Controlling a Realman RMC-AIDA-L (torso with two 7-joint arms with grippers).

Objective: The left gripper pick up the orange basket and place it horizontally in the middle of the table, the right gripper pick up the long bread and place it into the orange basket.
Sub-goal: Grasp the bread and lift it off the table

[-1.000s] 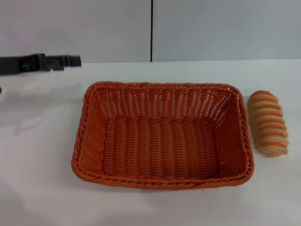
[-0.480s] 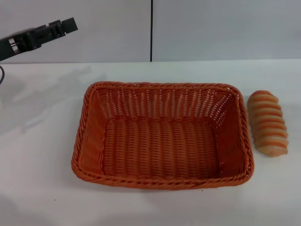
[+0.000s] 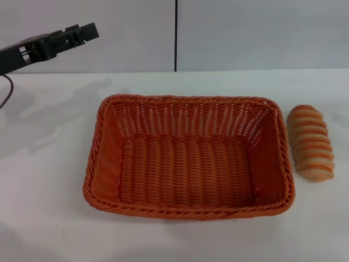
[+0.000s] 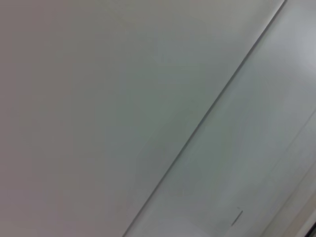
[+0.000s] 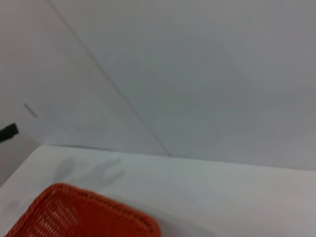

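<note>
My left pincer [image 3: 87,30] hangs clear, can't tell its gap; striped long bread loaf [image 3: 311,143] could roll beside the orange woven basket [image 3: 188,158].

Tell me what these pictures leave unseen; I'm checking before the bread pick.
- Right gripper: outside every view.
- Left gripper: head view, too small to judge its state; arm cut by the edge.
- Orange basket: right wrist view, only two corners.
- Long bread: underside hidden.
</note>
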